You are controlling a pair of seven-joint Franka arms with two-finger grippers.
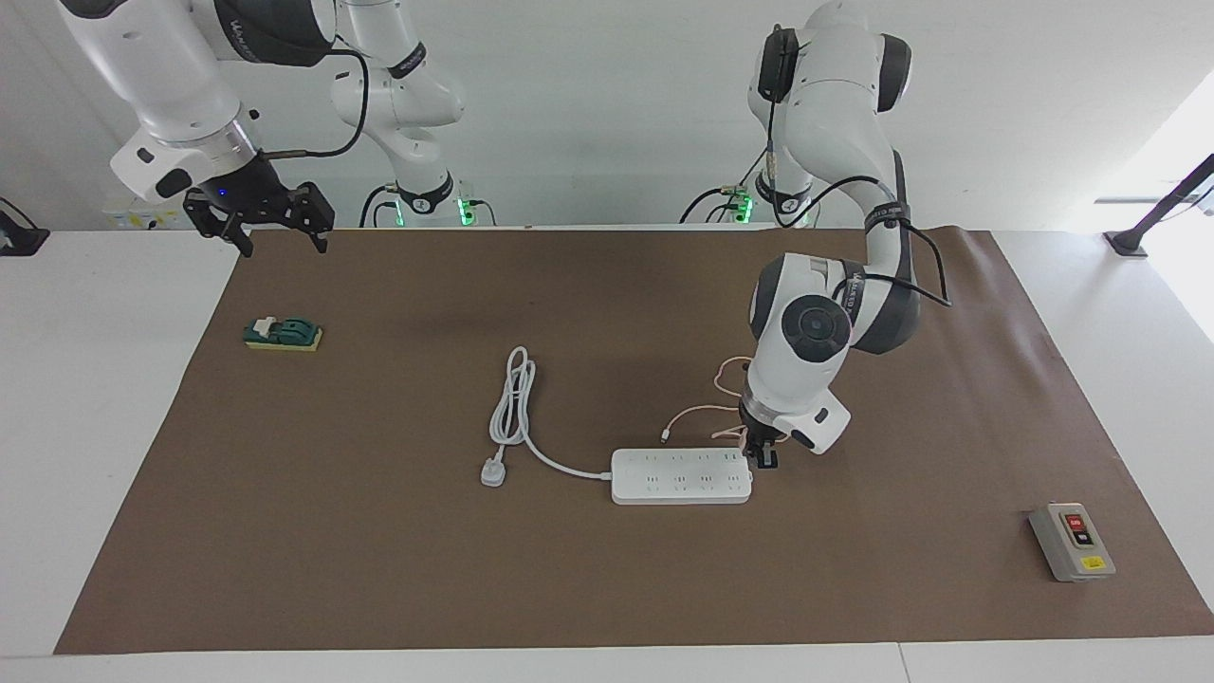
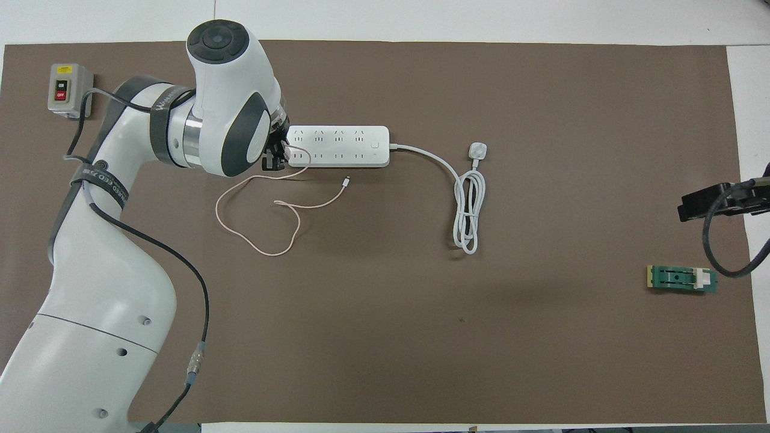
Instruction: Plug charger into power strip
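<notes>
The white power strip (image 1: 681, 475) (image 2: 337, 146) lies flat in the middle of the brown mat. My left gripper (image 1: 762, 457) (image 2: 275, 157) is down at the strip's end toward the left arm's end of the table, and looks shut on the charger, whose cube is mostly hidden between the fingers. The charger's thin pink cable (image 1: 702, 410) (image 2: 258, 240) runs from the gripper in loops on the mat, nearer to the robots than the strip, and ends in a small connector (image 1: 666, 437) (image 2: 346, 179). My right gripper (image 1: 275, 232) (image 2: 716, 201) waits open and empty, raised over the mat's edge at the right arm's end.
The strip's thick white cord (image 1: 512, 398) (image 2: 469, 210) is coiled beside it and ends in a white three-pin plug (image 1: 492, 471) (image 2: 477, 150). A grey switch box (image 1: 1072, 542) (image 2: 69, 90) sits at the left arm's end. A green and yellow block (image 1: 283, 333) (image 2: 683, 278) lies under the right gripper.
</notes>
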